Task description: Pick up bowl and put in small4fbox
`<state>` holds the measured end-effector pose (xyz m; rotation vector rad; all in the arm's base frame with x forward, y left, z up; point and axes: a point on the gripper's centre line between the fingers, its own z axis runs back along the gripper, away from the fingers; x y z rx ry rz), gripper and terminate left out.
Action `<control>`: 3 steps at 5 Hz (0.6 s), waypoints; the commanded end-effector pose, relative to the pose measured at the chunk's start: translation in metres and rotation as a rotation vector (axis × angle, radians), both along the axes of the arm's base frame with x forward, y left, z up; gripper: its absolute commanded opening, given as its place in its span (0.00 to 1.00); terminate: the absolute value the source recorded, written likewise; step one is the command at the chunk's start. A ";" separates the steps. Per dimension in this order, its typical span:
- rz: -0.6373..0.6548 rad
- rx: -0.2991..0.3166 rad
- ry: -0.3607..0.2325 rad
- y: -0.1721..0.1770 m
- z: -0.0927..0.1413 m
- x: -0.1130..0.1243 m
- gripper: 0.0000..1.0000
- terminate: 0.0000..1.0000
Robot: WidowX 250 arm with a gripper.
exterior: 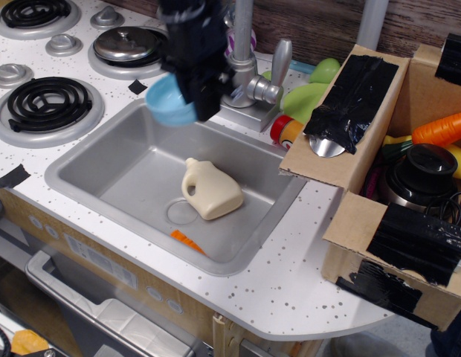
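Observation:
The light-blue bowl (169, 101) hangs tilted in the air over the far edge of the sink, held at its right rim by my black gripper (199, 104). The gripper is blurred by motion and comes down from the top of the view. Its jaws are shut on the bowl's rim. The cardboard box (409, 245) stands at the right on the counter, with black tape on its flaps and several toys inside.
A cream jug-shaped bottle (210, 190) and an orange scrap (187, 240) lie in the grey sink (97, 163). The tap (244, 71) stands right behind the gripper. Stove burners (46, 103) and a pot lid (128, 43) are at left. Green toys (308, 93) sit by the box.

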<state>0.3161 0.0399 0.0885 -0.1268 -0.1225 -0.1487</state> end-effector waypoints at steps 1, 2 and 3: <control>0.256 -0.133 0.017 -0.082 0.071 -0.018 0.00 0.00; 0.352 -0.140 -0.011 -0.132 0.086 -0.028 0.00 0.00; 0.401 -0.177 -0.037 -0.172 0.097 -0.024 0.00 0.00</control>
